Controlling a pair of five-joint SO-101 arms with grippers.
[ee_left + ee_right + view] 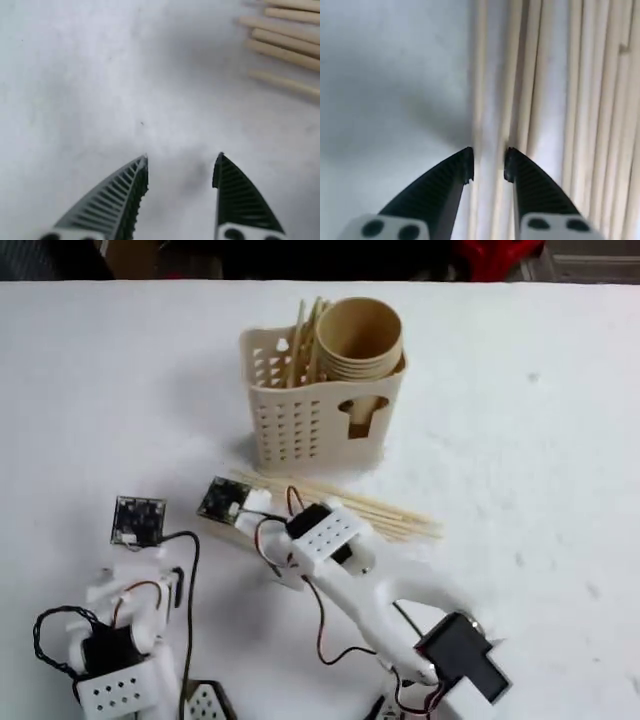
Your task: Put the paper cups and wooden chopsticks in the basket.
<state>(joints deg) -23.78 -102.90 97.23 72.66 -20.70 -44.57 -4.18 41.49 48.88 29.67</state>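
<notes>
A cream perforated basket (300, 430) stands at the back centre. It holds a stack of paper cups (360, 335) and a few upright wooden chopsticks (305, 335). Several more chopsticks (390, 515) lie in a bundle on the table in front of the basket. My right gripper (488, 167) is down at the left end of that bundle, its fingers still partly open around chopsticks (492, 100) that run between the tips. My left gripper (182, 160) hangs open over bare table, with chopstick ends (285, 52) off to one side.
The left arm (125, 640) sits at the front left with a black cable (190, 590) beside it. The right arm's body (390, 595) crosses the front centre. White table stretches to the right of the basket.
</notes>
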